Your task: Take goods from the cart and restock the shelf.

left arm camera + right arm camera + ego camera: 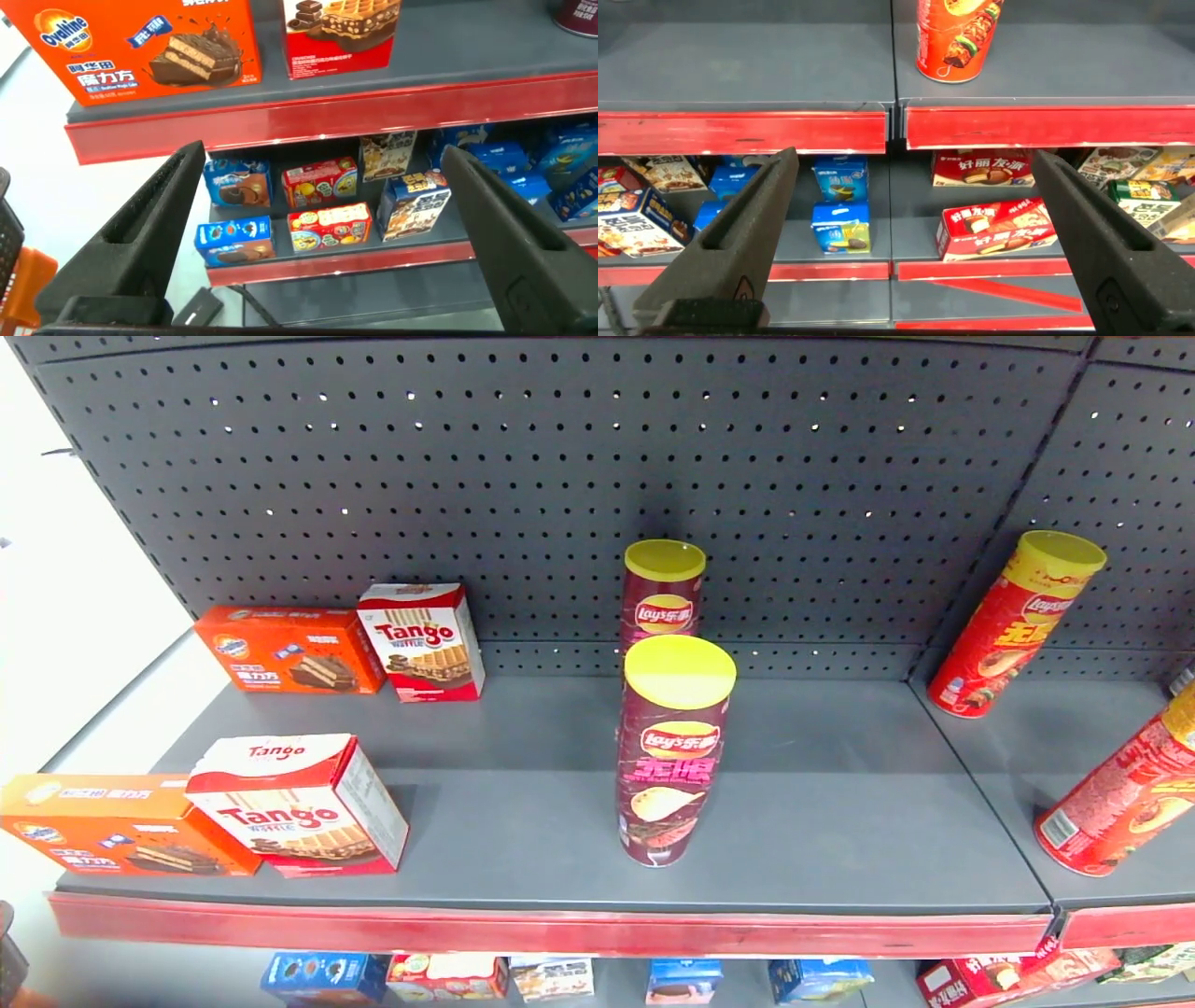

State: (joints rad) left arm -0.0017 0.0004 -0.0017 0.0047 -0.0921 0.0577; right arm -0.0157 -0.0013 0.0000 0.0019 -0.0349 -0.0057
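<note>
Left gripper [322, 154] and right gripper [915, 157] hang with fingers spread wide and empty, in front of the shelf [840, 803]; a maroon chip can [670, 756] stands on that shelf.

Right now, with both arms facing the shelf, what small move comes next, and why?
Probably pull back and fetch an item from the cart. The left gripper and right gripper are both open and hold nothing, while the shelf has bare space right of the maroon chip cans.
</note>
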